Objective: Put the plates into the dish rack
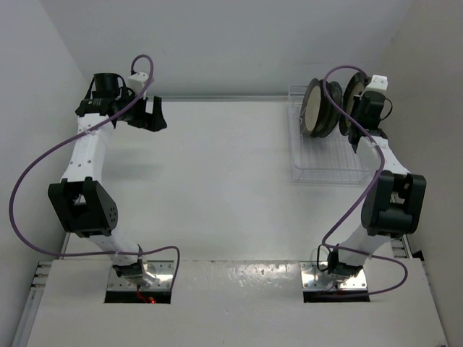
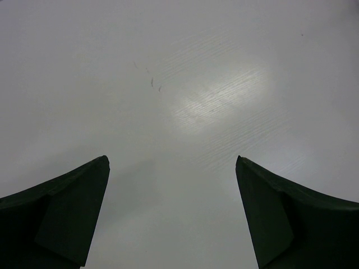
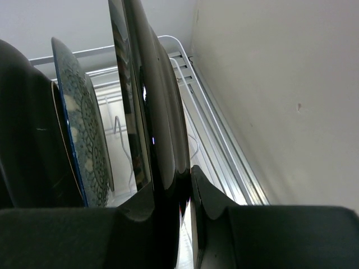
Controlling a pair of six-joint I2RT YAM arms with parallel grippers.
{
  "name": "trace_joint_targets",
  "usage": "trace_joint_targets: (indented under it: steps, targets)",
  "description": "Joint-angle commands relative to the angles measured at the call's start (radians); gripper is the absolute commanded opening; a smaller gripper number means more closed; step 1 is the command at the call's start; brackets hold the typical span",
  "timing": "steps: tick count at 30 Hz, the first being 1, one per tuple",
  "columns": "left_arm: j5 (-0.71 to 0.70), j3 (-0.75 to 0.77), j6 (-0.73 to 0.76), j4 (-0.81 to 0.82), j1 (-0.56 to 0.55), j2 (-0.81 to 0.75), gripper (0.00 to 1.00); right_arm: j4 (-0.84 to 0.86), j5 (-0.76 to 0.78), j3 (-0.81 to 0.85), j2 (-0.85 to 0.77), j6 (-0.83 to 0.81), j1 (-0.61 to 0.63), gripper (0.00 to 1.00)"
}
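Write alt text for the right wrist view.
The right gripper clamps the rim of a dark glossy plate standing on edge at the dish rack. A blue patterned plate stands left of it.

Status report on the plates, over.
Left gripper open, empty. Right gripper shut on dark plate, upright at rack beside blue plate. Nothing in the way.

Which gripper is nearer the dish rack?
Right. The right gripper is at the far end of the rack, shut on a dark plate upright in it; the left gripper is open over bare table, far to the rack's left.
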Motion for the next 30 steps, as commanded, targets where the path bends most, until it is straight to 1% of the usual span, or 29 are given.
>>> trace_joint_targets:
  steps: [1, 5, 8, 14, 18, 23, 26, 30]
  targets:
    - [0.011, -0.001, 0.002, 0.019, 0.009, -0.026, 1.0, 0.264, -0.046, 0.036, -0.043, 0.031, 0.009, 0.0]
    - [0.011, -0.001, 0.002, 0.019, 0.009, -0.026, 1.0, 0.261, -0.07, 0.04, -0.024, 0.019, 0.02, 0.0]
    - [0.011, -0.001, 0.002, 0.019, 0.018, -0.026, 1.0, 0.307, 0.0, 0.023, -0.05, -0.015, 0.029, 0.0]
    - [0.02, -0.01, 0.002, 0.019, 0.018, -0.035, 1.0, 0.342, 0.028, 0.052, -0.072, -0.069, 0.029, 0.0]
    - [0.029, -0.011, 0.002, 0.019, 0.018, -0.035, 1.0, 0.322, -0.006, 0.071, -0.081, -0.034, 0.026, 0.0]
    - [0.029, -0.011, 0.002, 0.019, 0.018, -0.035, 1.0, 0.311, -0.014, 0.042, -0.07, 0.005, 0.025, 0.0]
    - [0.029, -0.021, 0.002, 0.019, 0.018, -0.035, 1.0, 0.284, -0.033, 0.029, -0.058, 0.055, 0.02, 0.0]
    - [0.029, -0.03, 0.002, 0.019, 0.018, -0.044, 1.0, 0.282, -0.064, 0.002, -0.044, 0.054, 0.023, 0.0]
